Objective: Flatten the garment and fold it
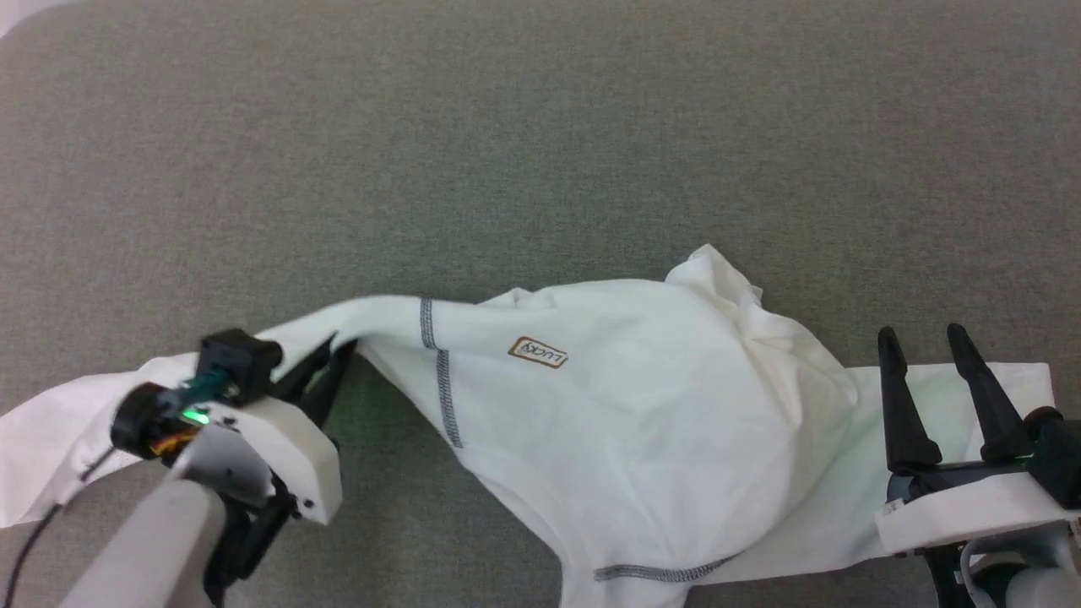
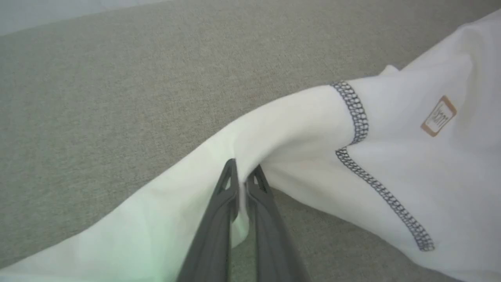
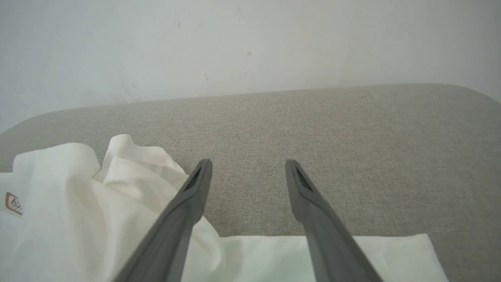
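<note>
- Garment lies rumpled on grey surface.
- Left gripper pinches its sleeve, fingers nearly together.
- Right gripper hovers wide open over its other end.

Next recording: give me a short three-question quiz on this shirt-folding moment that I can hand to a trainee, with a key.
1. True or false: the left gripper is shut on the garment.
2. Multiple choice: the right gripper is A) shut on the garment, B) open and holding nothing, C) clamped on the left gripper.
3. Fill in: in the head view, the brown-bordered label lies nearer the ___ gripper.

Key: 1 true (white fabric sits pinched between its fingers); 2 B; 3 left.
</note>
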{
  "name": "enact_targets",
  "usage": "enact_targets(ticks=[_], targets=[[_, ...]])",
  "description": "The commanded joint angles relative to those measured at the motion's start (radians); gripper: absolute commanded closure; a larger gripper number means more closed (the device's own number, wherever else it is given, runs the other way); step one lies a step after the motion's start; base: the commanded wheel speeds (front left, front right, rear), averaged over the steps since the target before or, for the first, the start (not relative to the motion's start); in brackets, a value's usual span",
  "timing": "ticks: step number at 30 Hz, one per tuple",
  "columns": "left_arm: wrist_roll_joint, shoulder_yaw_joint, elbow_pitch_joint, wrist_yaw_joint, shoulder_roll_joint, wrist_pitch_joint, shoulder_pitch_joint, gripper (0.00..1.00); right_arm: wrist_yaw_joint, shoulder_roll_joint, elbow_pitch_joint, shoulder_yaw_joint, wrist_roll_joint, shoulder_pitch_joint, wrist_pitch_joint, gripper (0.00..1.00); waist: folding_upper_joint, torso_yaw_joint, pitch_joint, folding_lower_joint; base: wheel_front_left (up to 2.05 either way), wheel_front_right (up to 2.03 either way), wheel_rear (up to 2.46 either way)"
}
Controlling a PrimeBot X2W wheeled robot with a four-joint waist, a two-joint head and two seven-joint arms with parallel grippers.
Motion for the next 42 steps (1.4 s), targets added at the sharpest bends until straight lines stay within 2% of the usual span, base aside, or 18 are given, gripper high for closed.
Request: enact_targets(ticks=[1,7,10,13,14,16,17,18,23,29,33,35,38,42], targets=[[-0.024,0.026,-0.024,0.01,0.01,0.0,-0.013,1.0,-0.001,0.002,-0.002,-0.001,0.0,-0.011,0.002,0.0,-0.0001,0.002,0.001,0.0,0.0,0.0,0.0],[-0.079,0.16,-0.143,0.073,0.109,0.055,-0.012,1.0,-0.001,0.002,-0.001,0.005,0.003,-0.022,-0.001,0.0,-0.0001,0.002,0.018,0.0,0.0,0.0,0.0],[-0.09,0.204,-0.155,0.112,0.164,0.111,0.025,1.0,-0.001,0.002,0.004,0.011,0.006,-0.031,-0.006,0.0,-0.0001,-0.006,0.028,0.0,0.0,0.0,0.0],[-0.093,0.227,-0.148,0.146,0.185,0.131,0.069,1.0,-0.001,0.002,0.013,0.009,0.011,-0.035,-0.014,0.0,-0.0001,-0.014,0.035,0.0,0.0,0.0,0.0],[-0.098,0.23,-0.141,0.153,0.18,0.129,0.081,0.89,-0.001,0.002,0.018,0.009,0.012,-0.035,-0.017,0.0,-0.0001,-0.016,0.037,0.0,0.0,0.0,0.0],[-0.111,0.228,-0.123,0.159,0.158,0.119,0.1,0.22,-0.001,0.002,0.029,0.009,0.014,-0.037,-0.023,0.0,-0.0001,-0.018,0.037,0.0,0.0,0.0,0.0],[-0.116,0.222,-0.114,0.16,0.145,0.115,0.107,0.08,-0.001,0.002,0.035,0.009,0.015,-0.038,-0.025,0.0,-0.0001,-0.019,0.036,0.0,0.0,0.0,0.0],[-0.122,0.219,-0.103,0.16,0.131,0.104,0.111,0.0,-0.001,0.002,0.04,0.011,0.016,-0.038,-0.027,0.0,-0.0001,-0.019,0.034,0.0,0.0,0.0,0.0],[-0.157,0.24,-0.084,0.159,0.048,-0.007,0.097,0.0,-0.001,0.002,0.054,0.009,0.014,-0.034,-0.025,0.0,-0.0001,-0.01,0.002,0.0,0.0,0.0,0.0],[-0.213,0.313,-0.186,0.141,-0.026,-0.183,0.113,0.0,-0.001,0.002,0.064,0.009,0.012,-0.017,-0.022,0.0,-0.0001,-0.001,-0.059,0.0,0.0,0.0,0.0],[-0.139,0.317,-0.265,0.146,-0.03,-0.305,0.176,0.0,-0.001,0.002,0.067,0.013,0.019,0.005,-0.018,0.0,-0.0001,0.002,-0.095,0.0,0.0,0.0,0.0],[-0.085,0.32,-0.304,0.16,-0.049,-0.353,0.21,0.0,-0.001,0.002,0.069,0.013,0.022,0.015,-0.018,0.0,-0.0001,0.003,-0.108,0.0,0.0,0.0,0.0],[-0.015,0.337,-0.348,0.168,-0.113,-0.375,0.264,0.0,-0.001,0.002,0.069,0.012,0.026,0.027,-0.018,0.0,-0.0001,0.006,-0.12,0.0,0.0,0.0,0.0],[0.086,0.393,-0.405,0.145,-0.245,-0.376,0.324,0.0,-0.001,0.002,0.063,0.013,0.023,0.037,-0.011,0.0,-0.0001,0.02,-0.128,0.0,0.0,0.0,0.0]])
